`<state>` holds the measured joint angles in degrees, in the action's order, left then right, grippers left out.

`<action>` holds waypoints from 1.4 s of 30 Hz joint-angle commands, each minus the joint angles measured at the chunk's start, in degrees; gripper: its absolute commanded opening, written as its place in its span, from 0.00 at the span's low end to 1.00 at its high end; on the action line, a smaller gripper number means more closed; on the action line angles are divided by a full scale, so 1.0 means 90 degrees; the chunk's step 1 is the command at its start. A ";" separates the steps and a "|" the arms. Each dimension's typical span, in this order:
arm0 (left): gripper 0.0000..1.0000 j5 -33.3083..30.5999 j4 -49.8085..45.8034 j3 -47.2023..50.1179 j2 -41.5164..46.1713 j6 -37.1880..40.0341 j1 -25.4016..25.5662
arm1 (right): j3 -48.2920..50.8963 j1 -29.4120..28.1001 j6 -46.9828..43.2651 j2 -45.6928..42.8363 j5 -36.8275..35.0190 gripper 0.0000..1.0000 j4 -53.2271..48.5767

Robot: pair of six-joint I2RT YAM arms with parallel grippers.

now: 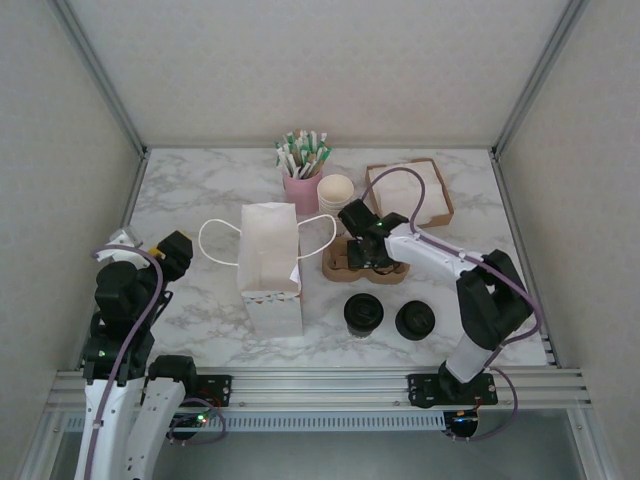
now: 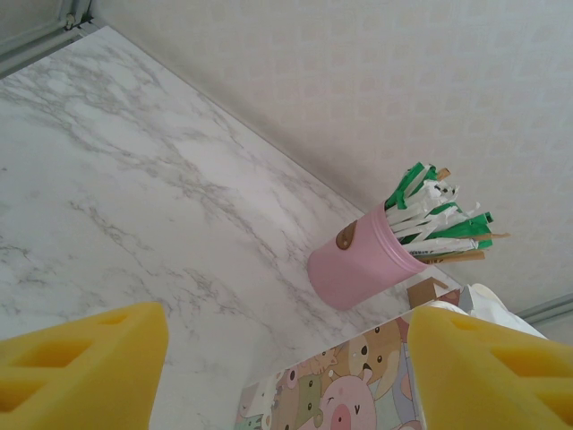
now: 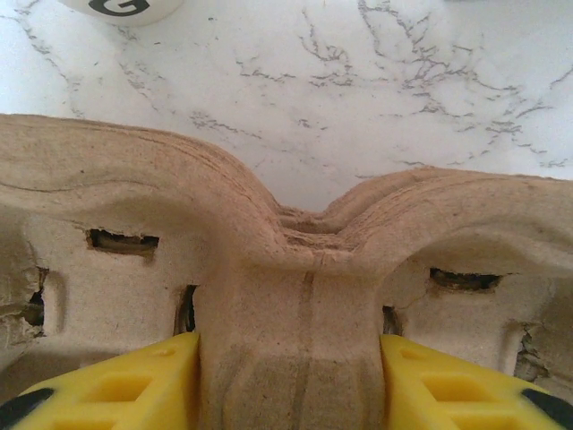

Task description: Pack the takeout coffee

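Marble table (image 1: 200, 190); left gripper (image 2: 286, 358) released; right gripper (image 3: 288, 385) grasping cardboard carrier (image 3: 295, 260).

Left of the paper bag (image 1: 270, 265): bare marble, wide open. Behind it, blocked by a pink straw cup (image 1: 300, 190) (cup stack (image 1: 336, 190) alongside). Right of it, crowded: cardboard carrier (image 1: 335, 262) just beside, takeout coffee (image 1: 363, 315) and black lids (image 1: 415, 320) right and nearer.

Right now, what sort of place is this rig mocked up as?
Probably a café takeout counter staged in a walled test cell: a white paper carrier bag, a brown moulded-pulp cup tray, and a pink tub of paper-wrapped straws on a marble-pattern table.
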<state>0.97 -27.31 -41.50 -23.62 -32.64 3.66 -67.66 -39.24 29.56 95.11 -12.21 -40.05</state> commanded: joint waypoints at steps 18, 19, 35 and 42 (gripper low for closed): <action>0.70 -0.0097 -0.0080 0.0011 -0.0008 -0.0045 0.0062 | 0.0106 0.0044 -0.0041 -0.0431 0.0053 0.52 0.0105; 0.70 -0.0091 -0.0074 0.0010 -0.0008 -0.0045 0.0062 | 0.0108 0.0041 -0.0044 -0.0431 0.0049 0.52 0.0128; 0.70 -0.0096 -0.0076 0.0010 -0.0044 -0.0045 0.0063 | 0.0058 0.0044 -0.0073 -0.0360 -0.0019 0.55 0.0252; 0.70 -0.0103 -0.0081 0.0011 -0.0037 -0.0046 0.0064 | 0.0038 0.0043 -0.0072 -0.0276 -0.0059 0.55 0.0300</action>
<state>0.97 -27.31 -41.50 -24.01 -32.64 3.66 -67.11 -39.24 29.19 91.59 -11.94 -38.24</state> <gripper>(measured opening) 0.701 0.546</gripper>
